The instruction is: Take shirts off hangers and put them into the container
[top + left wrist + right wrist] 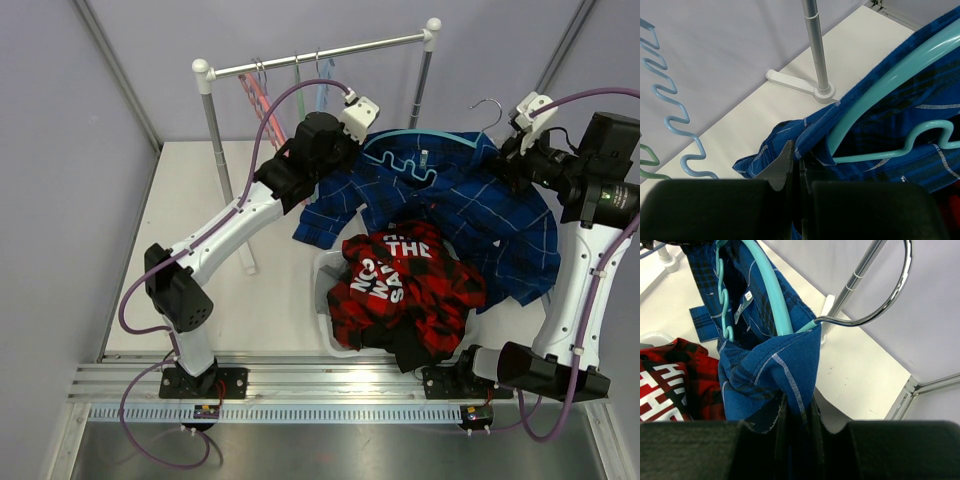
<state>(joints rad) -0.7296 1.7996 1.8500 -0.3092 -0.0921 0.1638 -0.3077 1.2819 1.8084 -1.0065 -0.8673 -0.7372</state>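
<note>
Both your hands grip the blue shirt [470, 210], which is on its hanger [772, 295].
Your left hand [794, 165] is pinched together on a fold at the shirt's edge, just beside the hanger's teal arm. Your right hand [799, 415] is clamped on the cloth just below the hanger's metal hook, with the cloth running down between its fingers. The shirt is spread between them over the table [200, 250], behind the basket [325, 275]. The red shirt [410, 285] lies heaped in the basket, spilling over its near rim.
</note>
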